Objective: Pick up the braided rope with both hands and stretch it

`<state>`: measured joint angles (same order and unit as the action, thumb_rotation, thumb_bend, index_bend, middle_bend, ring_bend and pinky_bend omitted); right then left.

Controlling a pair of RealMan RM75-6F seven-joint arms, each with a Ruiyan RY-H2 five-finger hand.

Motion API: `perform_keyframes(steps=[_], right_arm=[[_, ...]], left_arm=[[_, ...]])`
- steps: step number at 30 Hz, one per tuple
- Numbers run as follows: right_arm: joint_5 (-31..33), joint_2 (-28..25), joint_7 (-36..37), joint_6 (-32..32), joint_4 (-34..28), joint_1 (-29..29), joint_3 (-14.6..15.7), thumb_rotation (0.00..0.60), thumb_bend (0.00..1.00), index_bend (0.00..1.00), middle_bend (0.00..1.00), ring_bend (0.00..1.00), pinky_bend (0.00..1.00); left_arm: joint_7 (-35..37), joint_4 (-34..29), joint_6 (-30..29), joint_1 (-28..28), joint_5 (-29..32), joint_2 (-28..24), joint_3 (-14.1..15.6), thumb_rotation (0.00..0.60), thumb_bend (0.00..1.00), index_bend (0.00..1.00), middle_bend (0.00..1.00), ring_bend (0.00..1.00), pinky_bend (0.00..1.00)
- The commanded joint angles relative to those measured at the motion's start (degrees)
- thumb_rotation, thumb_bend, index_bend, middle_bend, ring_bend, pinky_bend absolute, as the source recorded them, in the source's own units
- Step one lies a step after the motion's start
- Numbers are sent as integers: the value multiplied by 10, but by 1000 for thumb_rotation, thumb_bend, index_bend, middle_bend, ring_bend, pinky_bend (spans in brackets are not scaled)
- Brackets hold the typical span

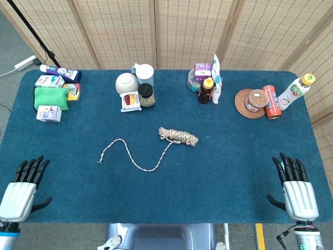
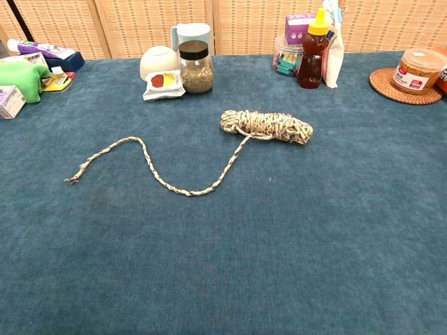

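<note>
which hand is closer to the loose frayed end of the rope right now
Left. The left hand sits at the table's near left corner, nearer the frayed end of the braided rope. The right hand is at the near right corner, far beyond the coiled bundle.

A blue cloth covers the table (image 1: 234, 172). At the back left lie a green pouch (image 1: 51, 97) and small boxes. In the middle back sit a white bowl (image 1: 126, 82) and a dark-lidded jar (image 1: 146, 96) — a snack packet (image 1: 130, 101) beside them. A honey bottle (image 1: 207, 91) stands further right, then a tub on a woven coaster (image 1: 243, 104).
</note>
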<state>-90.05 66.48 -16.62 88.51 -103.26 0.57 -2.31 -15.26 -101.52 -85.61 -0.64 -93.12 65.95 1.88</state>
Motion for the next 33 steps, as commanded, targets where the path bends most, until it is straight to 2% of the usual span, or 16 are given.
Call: perform_keyframes(steps=[1,3,9,13,17,20,27,33], right_arm=[[-1,-4,8,0,-2,-1,2,600,0,0,0,0,0],[-4,-7,13,2,-2,-1,3,600,0,0,0,0,0],[-12,-14,26,8,-6,-4,5,600,0,0,0,0,0],[-9,-16,30,6,-7,-3,4,600,0,0,0,0,0],[-3,-17,32,0,-6,0,2,600,0,0,0,0,0],[4,-16,34,-7,-4,3,1,600,0,0,0,0,0],[13,-14,34,-15,-2,7,-2,600,0,0,0,0,0],[31,-12,36,-28,3,13,-7,600,0,0,0,0,0]], left_arm=[[5,-8,29,-18,25,-5,-12,600,137,81,0,0,0],[2,-14,44,-33,41,-7,-27,600,167,130,0,0,0],[-27,-19,101,-91,103,11,-82,600,237,165,0,0,0],[-53,-7,147,-137,158,39,-118,600,246,179,0,0,0],[-83,13,186,-174,209,68,-137,600,247,208,0,0,0],[-100,58,213,-213,237,110,-157,600,247,229,0,0,0],[-142,147,253,-274,284,187,-169,600,251,237,0,0,0],[-185,227,291,-329,337,244,-182,600,271,337,0,0,0]])
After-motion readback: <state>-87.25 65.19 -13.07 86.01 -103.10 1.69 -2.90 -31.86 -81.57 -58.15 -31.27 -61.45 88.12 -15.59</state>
